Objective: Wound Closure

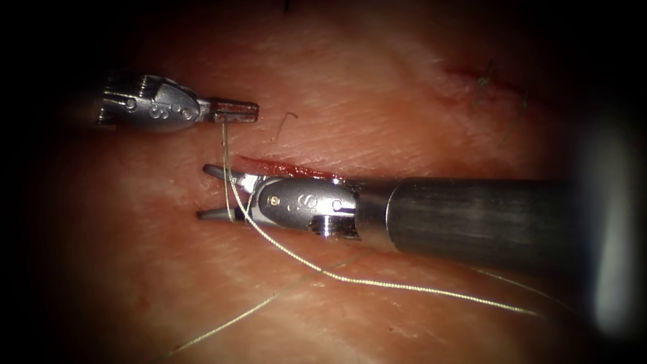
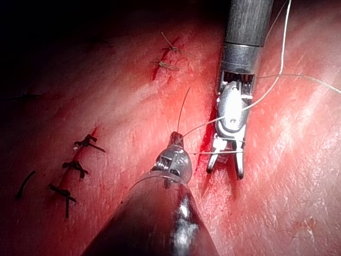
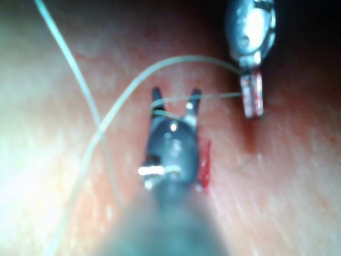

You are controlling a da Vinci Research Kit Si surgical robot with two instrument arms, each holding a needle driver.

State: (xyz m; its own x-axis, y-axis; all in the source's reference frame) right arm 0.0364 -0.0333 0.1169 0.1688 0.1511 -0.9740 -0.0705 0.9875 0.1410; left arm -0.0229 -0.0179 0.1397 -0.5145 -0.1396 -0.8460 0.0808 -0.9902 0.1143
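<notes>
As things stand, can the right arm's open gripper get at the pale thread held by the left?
Probably yes: the right gripper is open with the pale thread from the left gripper already running between its jaws.

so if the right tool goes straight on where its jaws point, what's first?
Probably the thread, already strung across the open right tool and held by the shut left tool. Past it bare tissue; depth unclear.

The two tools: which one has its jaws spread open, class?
The right arm's tool: its jaws stand apart with thread running between them. The left arm's tool is shut on that thread.
</notes>
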